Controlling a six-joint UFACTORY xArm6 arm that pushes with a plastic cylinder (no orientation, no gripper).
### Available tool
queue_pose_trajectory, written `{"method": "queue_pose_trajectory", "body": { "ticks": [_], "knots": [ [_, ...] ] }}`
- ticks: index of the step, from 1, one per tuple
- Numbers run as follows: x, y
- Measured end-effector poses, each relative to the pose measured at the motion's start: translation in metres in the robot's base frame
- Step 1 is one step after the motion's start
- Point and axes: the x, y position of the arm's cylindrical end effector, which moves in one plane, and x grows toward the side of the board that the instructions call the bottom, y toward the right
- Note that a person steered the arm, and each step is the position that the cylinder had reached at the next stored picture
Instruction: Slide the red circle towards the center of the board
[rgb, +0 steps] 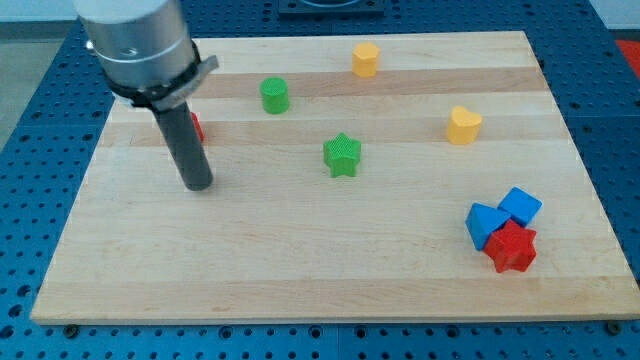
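Note:
The red circle (197, 126) is near the board's left side, mostly hidden behind my dark rod; only a sliver of red shows at the rod's right edge. My tip (197, 185) rests on the board just below the red circle, toward the view's bottom. A green star (342, 156) lies near the middle of the board, well to the right of my tip.
A green cylinder (274, 95) and a yellow hexagon (366, 59) sit toward the view's top. A yellow heart (463, 125) is at right. A blue triangle (485, 223), blue cube (520, 206) and red star (512, 248) cluster at lower right. The wooden board (300, 270) has edges all round.

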Motion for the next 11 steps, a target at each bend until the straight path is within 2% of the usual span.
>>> {"method": "queue_pose_trajectory", "body": {
  "ticks": [1,2,5,6,7,8,9,11],
  "knots": [
    [-0.026,-0.062],
    [-0.051,-0.072],
    [-0.113,-0.049],
    [-0.083,-0.032],
    [-0.032,-0.030],
    [0.022,0.000],
    [0.038,0.042],
    [0.018,0.077]
  ]
}}
